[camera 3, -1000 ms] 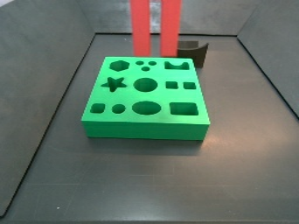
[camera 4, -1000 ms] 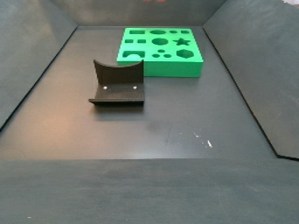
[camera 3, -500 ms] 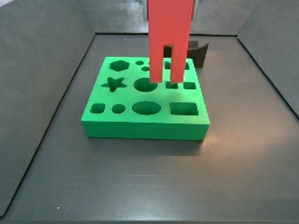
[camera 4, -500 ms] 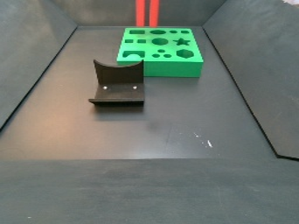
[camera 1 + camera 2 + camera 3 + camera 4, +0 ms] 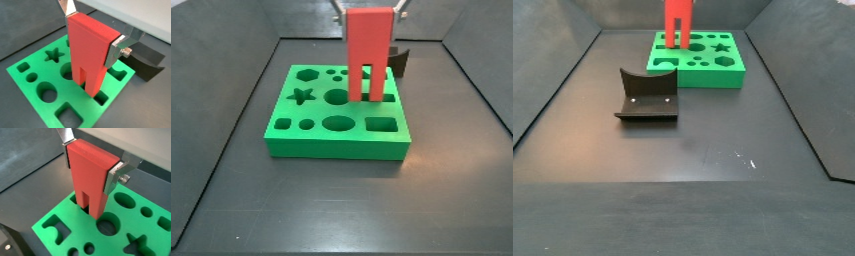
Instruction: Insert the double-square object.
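Since one second ago, the gripper (image 5: 372,6) has carried the double-square object (image 5: 370,55) down from high up to just above the green block (image 5: 339,112). In a side view the leg tips now sit at the block's top face near the square holes, at upper centre of frame.

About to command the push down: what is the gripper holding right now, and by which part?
The gripper holds the double-square object by its flat upper slab, one finger on each side; the two legs hang free over the green block.
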